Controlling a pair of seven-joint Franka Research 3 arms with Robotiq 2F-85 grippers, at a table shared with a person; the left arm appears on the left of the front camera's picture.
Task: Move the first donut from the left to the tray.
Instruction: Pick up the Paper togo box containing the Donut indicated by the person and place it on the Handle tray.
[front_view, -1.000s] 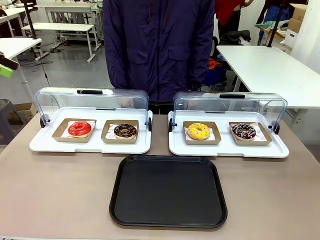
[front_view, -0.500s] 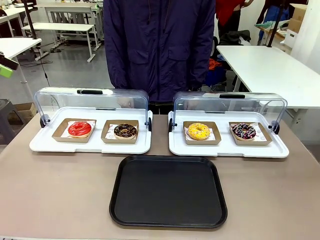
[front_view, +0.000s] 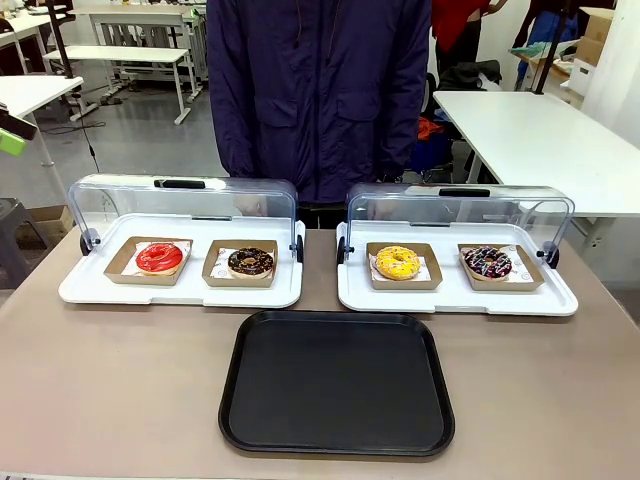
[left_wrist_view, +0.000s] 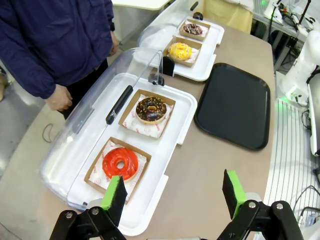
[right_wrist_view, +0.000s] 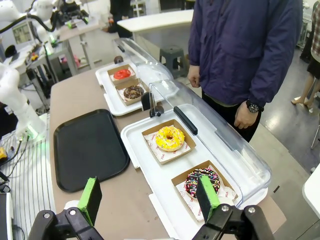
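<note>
Green pads tip the black fingers of both claws. The left gripper (left_wrist_view: 174, 196) stands spread wide, with nothing between its jaws and nothing touched. The right gripper (right_wrist_view: 149, 199) is likewise wide apart and empty. Both hang above the smooth grey-brown table (front_view: 120, 380).

The tray (front_view: 337, 382) is matt black, flat and rectangular, with rounded corners and a low raised rim.

The red donut (front_view: 160, 257) sits beyond the tray's far left corner, well apart from it. It is a glossy, smooth ring in a shallow brown cardboard holder (front_view: 118, 262) lined with white printed paper (left_wrist_view: 141, 161). The holder rests in the left case (front_view: 90, 290), a white plastic base. Its clear domed lid (front_view: 180, 205), with a black handle on top, is swung up at the back.

In the same case, nearer the tray's far edge, lies a brown donut (front_view: 250, 262) with a dark glaze, in a like holder.

Beyond the tray's far right corner stands the right case (front_view: 560, 300), of the same make. It holds a yellow donut (front_view: 398, 262) and a dark sprinkled donut (front_view: 488, 262), each in cardboard.

A person (front_view: 320, 100) in a dark blue jacket stands across the table from the tray, behind both cases.
</note>
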